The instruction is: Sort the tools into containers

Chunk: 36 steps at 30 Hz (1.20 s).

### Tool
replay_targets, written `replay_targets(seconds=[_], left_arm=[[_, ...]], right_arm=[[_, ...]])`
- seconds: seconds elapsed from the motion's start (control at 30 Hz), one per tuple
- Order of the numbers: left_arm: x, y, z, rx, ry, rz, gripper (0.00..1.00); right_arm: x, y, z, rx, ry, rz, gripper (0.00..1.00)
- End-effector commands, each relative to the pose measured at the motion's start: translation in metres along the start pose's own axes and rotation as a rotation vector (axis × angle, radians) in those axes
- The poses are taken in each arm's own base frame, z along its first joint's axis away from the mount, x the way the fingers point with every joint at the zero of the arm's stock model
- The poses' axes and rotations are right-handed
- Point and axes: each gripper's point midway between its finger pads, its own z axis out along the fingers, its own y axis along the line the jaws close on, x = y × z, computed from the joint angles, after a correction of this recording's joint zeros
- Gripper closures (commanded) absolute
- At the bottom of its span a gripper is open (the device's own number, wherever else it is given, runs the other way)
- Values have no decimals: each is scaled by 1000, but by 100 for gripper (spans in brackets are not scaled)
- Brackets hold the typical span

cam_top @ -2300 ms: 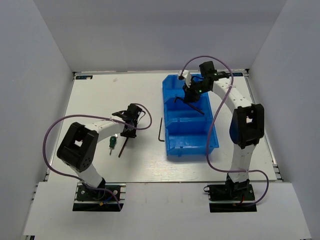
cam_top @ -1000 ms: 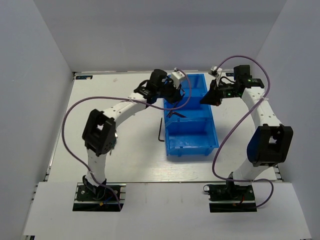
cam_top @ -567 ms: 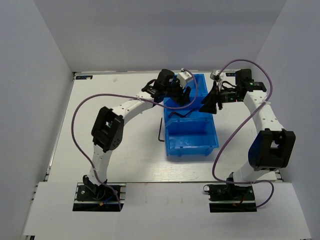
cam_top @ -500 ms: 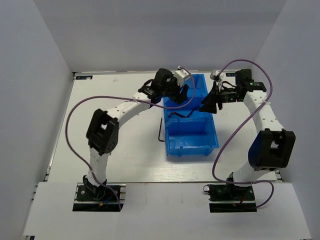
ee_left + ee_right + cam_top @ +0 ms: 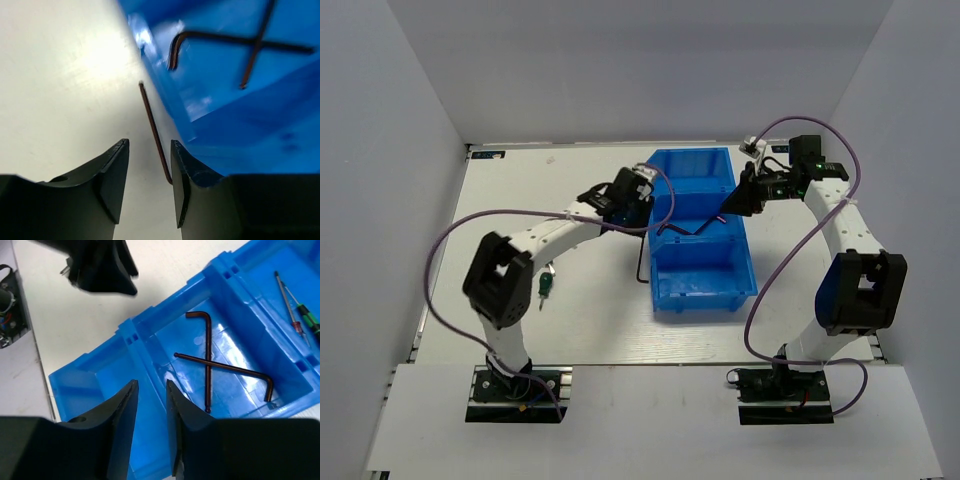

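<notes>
Left fingers hover narrowly parted and empty over a hex key lying just beside the blue bin, on its left, with bare desk beyond. Right fingers, narrow and empty too, hang at the bin's right wall. We see crossed hex keys in the middle compartment.

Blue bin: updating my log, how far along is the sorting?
Done: two crossed hex keys in the middle compartment, screwdrivers in an end one. In hand: nothing; the open left gripper hovers over a third hex key beside the bin. Left: that key and a green screwdriver on the table.
</notes>
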Motion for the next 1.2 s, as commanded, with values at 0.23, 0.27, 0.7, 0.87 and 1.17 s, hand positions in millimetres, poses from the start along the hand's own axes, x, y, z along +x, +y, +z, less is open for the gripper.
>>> replay_targets(seconds=[0.23, 0.27, 0.7, 0.87, 1.17], left_arm=[[59, 9, 34, -123, 190, -75, 51], [63, 10, 34, -126, 198, -73, 51], [108, -4, 48, -28, 257, -146, 49], [94, -8, 38, -13, 209, -173, 49], [71, -20, 23, 43, 150, -208, 51]], right_arm=[[-2, -3, -5, 65, -3, -4, 64], [0, -3, -5, 68, 2, -2, 64], [0, -5, -6, 77, -5, 3, 64], [2, -4, -5, 72, -2, 6, 64], [6, -2, -3, 62, 1, 16, 64]])
